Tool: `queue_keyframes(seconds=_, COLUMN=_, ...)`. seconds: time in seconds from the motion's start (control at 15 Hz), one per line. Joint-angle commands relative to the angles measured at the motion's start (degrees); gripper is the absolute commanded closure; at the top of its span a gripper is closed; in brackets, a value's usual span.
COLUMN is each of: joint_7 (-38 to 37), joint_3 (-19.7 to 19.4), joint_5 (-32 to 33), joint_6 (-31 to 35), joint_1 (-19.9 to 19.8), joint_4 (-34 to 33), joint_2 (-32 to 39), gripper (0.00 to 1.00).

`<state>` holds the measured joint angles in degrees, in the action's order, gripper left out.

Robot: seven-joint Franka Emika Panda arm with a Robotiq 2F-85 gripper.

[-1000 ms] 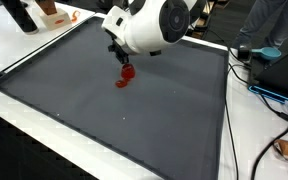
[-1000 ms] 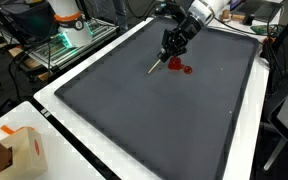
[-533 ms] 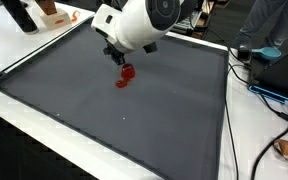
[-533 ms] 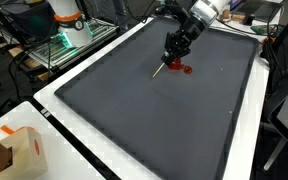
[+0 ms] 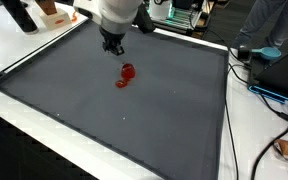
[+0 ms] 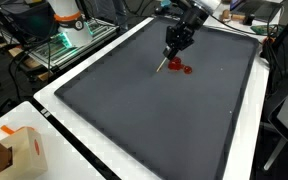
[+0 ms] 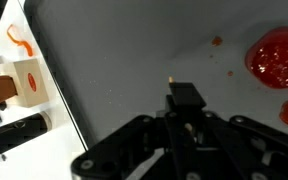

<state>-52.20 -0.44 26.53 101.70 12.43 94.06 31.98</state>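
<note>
My gripper (image 5: 112, 42) (image 6: 174, 47) hangs over the far part of a dark grey mat (image 5: 134, 120) (image 6: 134, 110). It is shut on a thin light stick (image 6: 162, 65) that slants down toward the mat. In the wrist view the gripper (image 7: 186, 108) clamps the stick's dark holder (image 7: 184, 96), and the pale tip (image 7: 171, 77) pokes out ahead. A red smear (image 5: 126, 75) (image 6: 181, 68) (image 7: 275, 54) lies on the mat just beside the stick's tip. Small red specks (image 7: 216, 41) dot the mat near it. Whether the tip touches the mat is unclear.
A white table rim (image 6: 84, 150) frames the mat. A cardboard box (image 6: 12, 150) (image 7: 24, 80) stands at one corner, next to a dark bottle (image 5: 20, 14). Cables and a blue device (image 5: 269, 60) lie beside the mat's other edge.
The arm has risen a little above the red smear; the smear now lies fully exposed in an exterior view. The stick stays in the grip.
</note>
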Motion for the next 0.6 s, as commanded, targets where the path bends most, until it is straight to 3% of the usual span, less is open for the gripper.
queue_keyframes(seconds=0.0, joint_7=5.8, joint_3=0.95, joint_5=-5.86, joint_6=3.47, joint_1=-2.22, joint_4=5.56, joint_2=-6.12, gripper=0.97)
queue_keyframes(seconds=0.53, joint_7=15.72, joint_3=1.26, joint_5=-16.11, joint_6=8.2, joint_1=-4.07, joint_4=11.92, joint_2=-15.24, gripper=0.97)
